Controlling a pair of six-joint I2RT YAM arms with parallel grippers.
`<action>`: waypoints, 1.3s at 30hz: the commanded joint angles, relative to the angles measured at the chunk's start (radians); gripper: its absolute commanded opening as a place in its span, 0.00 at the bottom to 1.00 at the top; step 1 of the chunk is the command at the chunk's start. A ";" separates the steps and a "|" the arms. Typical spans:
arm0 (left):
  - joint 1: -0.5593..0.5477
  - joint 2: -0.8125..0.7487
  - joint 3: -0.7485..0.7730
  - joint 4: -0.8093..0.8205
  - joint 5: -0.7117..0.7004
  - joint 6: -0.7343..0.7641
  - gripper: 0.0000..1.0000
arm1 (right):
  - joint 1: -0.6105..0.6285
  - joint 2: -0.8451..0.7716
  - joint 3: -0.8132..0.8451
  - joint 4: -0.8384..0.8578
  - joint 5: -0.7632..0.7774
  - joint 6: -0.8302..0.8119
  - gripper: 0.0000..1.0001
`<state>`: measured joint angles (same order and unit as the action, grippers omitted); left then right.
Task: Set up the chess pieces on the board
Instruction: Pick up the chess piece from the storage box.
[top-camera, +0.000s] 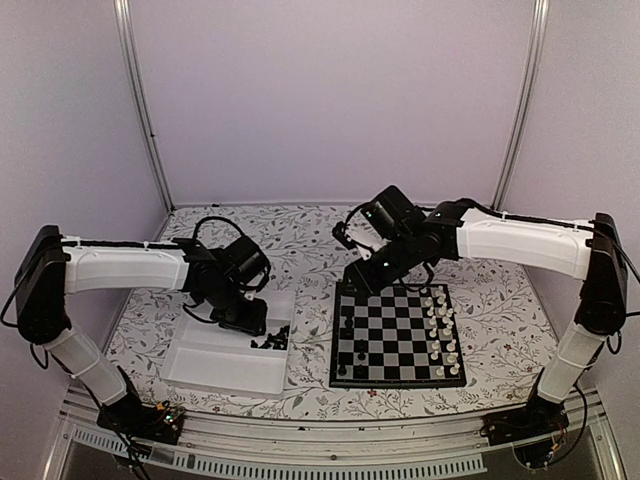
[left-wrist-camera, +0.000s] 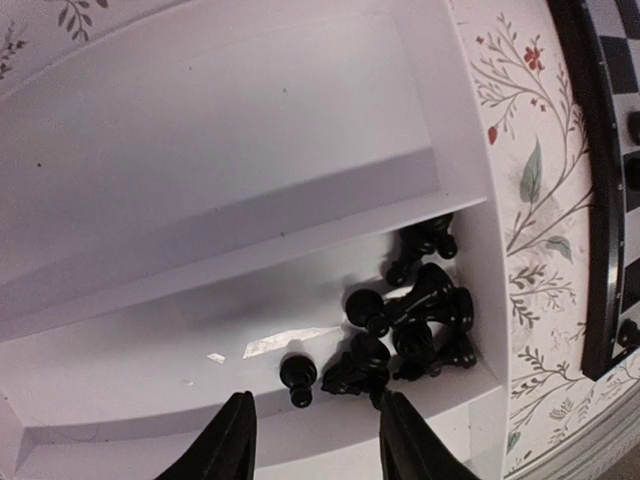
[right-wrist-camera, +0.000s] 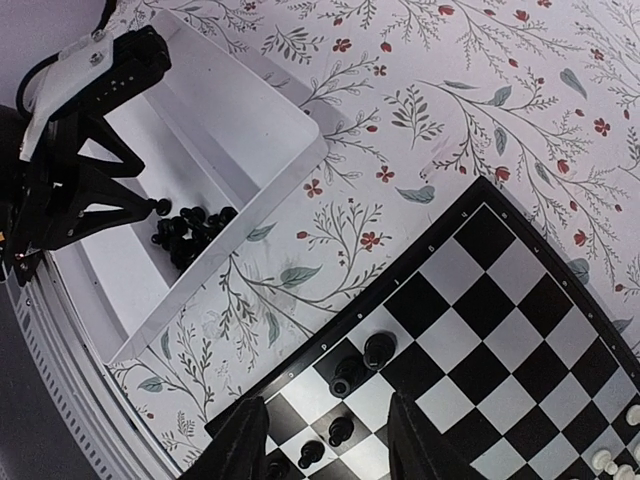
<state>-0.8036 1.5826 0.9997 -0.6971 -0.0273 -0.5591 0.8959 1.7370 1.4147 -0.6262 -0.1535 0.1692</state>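
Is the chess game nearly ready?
Not yet. A few tiny black plastic chess pieces stand on the black-and-white chequered board; the white pieces are lined up. The left fingers and right fingers are empty. A black heap waits in the white tray.

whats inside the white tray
Black chess pieces heaped in one corner of the white tray, on the board side, one lying apart. Pieces overlap, so any underneath are hidden; the left arm covers part of the tray.

The floral table carries the white tray at left and the board at right, apart.
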 joint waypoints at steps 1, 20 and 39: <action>0.009 0.003 0.022 -0.055 0.061 0.024 0.45 | 0.002 -0.055 -0.042 0.018 0.036 0.017 0.43; 0.010 0.122 0.048 -0.049 0.067 0.062 0.27 | 0.002 -0.042 -0.035 0.031 0.028 -0.001 0.43; -0.013 0.084 0.338 -0.285 -0.001 0.111 0.04 | -0.018 -0.059 -0.039 0.012 0.040 -0.011 0.43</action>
<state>-0.8047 1.7191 1.2396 -0.9012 -0.0242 -0.4675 0.8936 1.7012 1.3624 -0.6075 -0.1257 0.1616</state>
